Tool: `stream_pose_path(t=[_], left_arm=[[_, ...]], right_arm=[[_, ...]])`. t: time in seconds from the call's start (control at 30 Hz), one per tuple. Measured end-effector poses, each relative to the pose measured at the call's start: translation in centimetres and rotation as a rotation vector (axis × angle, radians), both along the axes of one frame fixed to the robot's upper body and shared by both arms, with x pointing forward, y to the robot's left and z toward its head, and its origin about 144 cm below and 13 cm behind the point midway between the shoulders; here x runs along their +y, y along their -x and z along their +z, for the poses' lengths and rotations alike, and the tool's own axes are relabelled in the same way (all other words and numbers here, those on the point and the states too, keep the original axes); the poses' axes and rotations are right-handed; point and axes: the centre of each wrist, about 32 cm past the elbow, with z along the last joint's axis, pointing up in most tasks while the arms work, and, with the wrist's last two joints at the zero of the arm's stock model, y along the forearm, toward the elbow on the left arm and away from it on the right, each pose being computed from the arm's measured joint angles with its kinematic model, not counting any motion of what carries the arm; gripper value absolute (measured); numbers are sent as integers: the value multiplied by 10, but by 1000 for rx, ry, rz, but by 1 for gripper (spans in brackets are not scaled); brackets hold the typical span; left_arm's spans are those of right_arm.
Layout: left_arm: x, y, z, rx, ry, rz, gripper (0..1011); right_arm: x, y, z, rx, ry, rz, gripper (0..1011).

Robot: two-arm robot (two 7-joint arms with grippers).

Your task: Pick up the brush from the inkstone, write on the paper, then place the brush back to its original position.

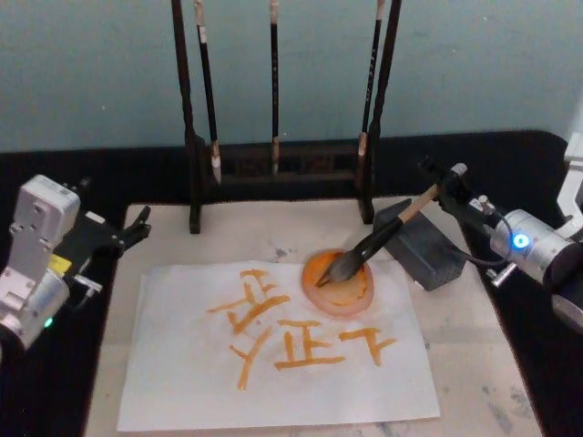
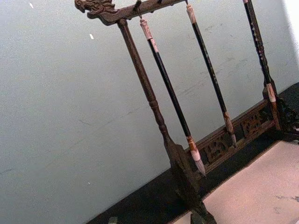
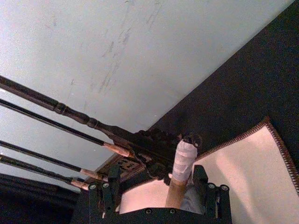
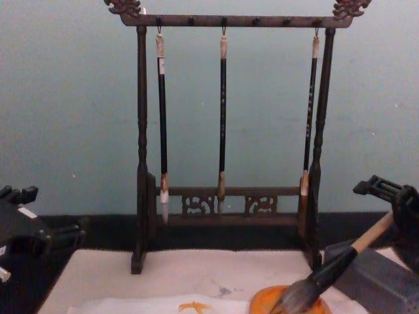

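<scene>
The brush [image 1: 378,238] lies tilted, its bushy tip in a round orange ink dish [image 1: 351,293] and its black section over the dark grey inkstone [image 1: 428,253]. Its pale handle [image 3: 176,191], taped white at the end, stands between the fingers of my right gripper [image 1: 439,187]. That gripper is open, with a gap on one side of the handle. The chest view shows the brush [image 4: 327,268] at the lower right. The white paper [image 1: 182,382] lies flat, with several orange strokes on it. My left gripper [image 1: 132,229] is parked open at the table's left edge.
A dark wooden brush rack [image 1: 273,173] stands at the back with three thin black-handled brushes [image 4: 222,111] hanging from it. A cream mat [image 1: 474,337] lies under the paper on a black tabletop [image 1: 510,155]. A pale wall rises behind.
</scene>
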Motion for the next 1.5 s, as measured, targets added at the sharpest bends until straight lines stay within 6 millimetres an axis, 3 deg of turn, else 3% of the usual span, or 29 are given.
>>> stream_pose_path(t=[0.67,0.93,1.17,1.37,1.5], left_arm=[[0,0,0,0,0,0,1010],[0,0,0,0,0,0,1010],[0,0,0,0,0,0,1010],[0,0,0,0,0,0,1010],[0,0,0,0,0,0,1010]], right_arm=[[-28,45,0,-24,-6,28,1000],[-24,60,8,-111,46,55,1000],[-6,67,9,-300,266,73,1000],[20,71,-5,-527,611,44,1000],[27,71,-13,-609,738,41,1000]])
